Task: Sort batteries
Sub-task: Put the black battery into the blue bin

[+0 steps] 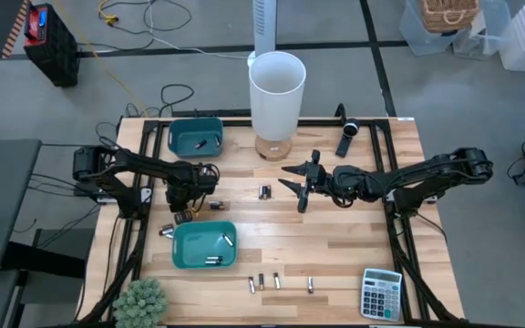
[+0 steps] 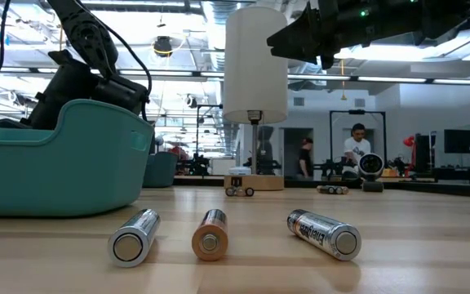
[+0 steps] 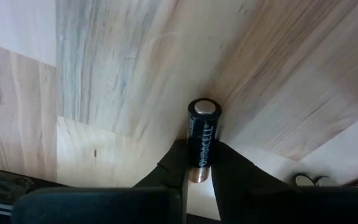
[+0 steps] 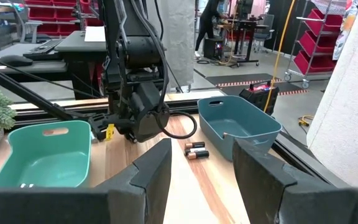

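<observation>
From above, I see my left gripper (image 1: 187,215) low between the two bins (image 1: 204,244), and my right gripper (image 1: 292,180) hanging released mid-table. The low view shows three batteries (image 2: 323,232) lying well clear of either gripper. In the left wrist view, my fingers (image 3: 227,168) are clenched on a battery (image 3: 202,139), its tip jutting past them.
</observation>
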{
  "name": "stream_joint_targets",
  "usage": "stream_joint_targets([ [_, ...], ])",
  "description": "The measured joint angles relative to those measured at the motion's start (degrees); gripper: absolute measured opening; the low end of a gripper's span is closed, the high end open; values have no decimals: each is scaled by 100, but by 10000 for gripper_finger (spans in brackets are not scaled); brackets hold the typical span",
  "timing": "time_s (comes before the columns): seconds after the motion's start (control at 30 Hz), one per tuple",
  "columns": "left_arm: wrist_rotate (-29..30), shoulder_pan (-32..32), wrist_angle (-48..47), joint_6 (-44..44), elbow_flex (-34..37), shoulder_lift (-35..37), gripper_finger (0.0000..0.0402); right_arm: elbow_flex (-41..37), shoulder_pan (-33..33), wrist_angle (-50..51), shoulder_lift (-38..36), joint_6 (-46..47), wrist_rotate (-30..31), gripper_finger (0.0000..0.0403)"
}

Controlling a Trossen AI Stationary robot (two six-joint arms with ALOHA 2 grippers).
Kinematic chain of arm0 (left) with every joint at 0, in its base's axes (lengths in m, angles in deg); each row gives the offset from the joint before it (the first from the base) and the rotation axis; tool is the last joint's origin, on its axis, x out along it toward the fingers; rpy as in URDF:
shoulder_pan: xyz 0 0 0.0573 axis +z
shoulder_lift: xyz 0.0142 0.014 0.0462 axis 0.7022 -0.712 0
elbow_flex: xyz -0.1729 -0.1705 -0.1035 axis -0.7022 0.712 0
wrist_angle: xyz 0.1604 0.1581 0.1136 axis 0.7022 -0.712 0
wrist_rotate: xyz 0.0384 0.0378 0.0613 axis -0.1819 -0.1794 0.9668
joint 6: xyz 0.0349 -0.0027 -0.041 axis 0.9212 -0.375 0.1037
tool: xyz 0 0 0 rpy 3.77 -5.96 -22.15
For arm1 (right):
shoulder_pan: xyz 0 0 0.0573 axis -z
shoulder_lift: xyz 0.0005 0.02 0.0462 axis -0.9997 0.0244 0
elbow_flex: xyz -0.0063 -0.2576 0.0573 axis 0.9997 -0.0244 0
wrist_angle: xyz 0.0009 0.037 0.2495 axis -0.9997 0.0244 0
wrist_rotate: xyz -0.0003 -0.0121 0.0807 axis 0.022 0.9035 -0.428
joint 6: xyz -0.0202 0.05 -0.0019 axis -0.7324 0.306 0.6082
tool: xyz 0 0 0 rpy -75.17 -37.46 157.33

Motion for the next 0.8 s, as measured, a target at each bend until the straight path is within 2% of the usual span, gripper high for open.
stream_joint_targets([
  [0.7,175,0,-116,-107,-55,86,40,0,0,0,0,-11,0,185],
  [0.8,357,4,-99,-133,-81,228,40,0,0,-2,0,-11,0,185],
])
